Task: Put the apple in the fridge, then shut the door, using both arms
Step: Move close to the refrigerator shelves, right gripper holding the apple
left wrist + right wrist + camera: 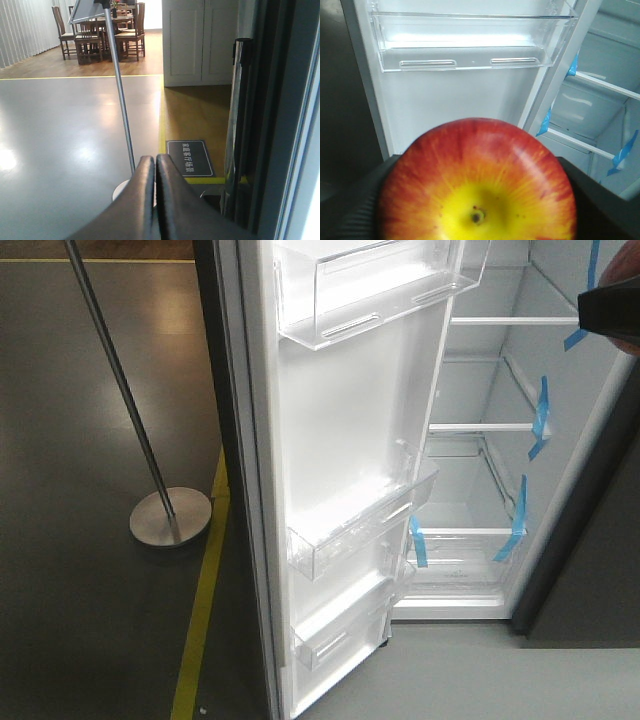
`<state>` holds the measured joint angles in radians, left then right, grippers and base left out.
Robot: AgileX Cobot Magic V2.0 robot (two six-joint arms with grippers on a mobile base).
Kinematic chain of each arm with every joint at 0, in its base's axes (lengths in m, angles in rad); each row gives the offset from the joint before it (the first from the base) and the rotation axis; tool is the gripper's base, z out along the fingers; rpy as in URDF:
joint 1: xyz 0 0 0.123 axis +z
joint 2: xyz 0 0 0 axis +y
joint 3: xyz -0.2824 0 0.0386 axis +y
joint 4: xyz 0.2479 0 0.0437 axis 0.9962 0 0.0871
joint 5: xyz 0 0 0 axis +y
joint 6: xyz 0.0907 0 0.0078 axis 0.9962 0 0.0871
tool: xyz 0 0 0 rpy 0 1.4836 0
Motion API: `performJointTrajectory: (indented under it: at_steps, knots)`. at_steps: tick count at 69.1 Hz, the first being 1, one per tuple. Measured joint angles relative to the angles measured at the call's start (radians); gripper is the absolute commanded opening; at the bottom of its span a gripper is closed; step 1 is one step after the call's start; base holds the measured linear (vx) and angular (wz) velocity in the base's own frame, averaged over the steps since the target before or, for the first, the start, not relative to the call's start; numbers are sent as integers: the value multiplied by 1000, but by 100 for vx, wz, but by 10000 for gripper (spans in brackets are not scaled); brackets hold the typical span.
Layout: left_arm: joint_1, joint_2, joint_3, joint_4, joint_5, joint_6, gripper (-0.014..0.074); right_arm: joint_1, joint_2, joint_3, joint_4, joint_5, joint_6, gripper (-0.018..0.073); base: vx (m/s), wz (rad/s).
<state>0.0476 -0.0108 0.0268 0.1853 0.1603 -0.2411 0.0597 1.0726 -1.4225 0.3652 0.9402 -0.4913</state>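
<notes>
The right end effector is gripping the apple, facing the open door and its clear bin, outside the fridge. The left end effector is sitting pressed shut. If swung toward the shelves, the apple risks clipping that bin and slipping.

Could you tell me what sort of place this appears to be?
Probably a mock home in a lab or showroom: yellow floor tape, a sign stand, dining chairs beyond, blue tape on the fridge.
</notes>
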Motion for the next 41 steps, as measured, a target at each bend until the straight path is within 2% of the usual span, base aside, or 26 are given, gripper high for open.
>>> performJointTrajectory:
  at_steps: [41]
  knots:
    - [0, 0, 0, 0, 0, 0, -8, 0, 0, 0, 0, 0, 0, 76, 6, -3]
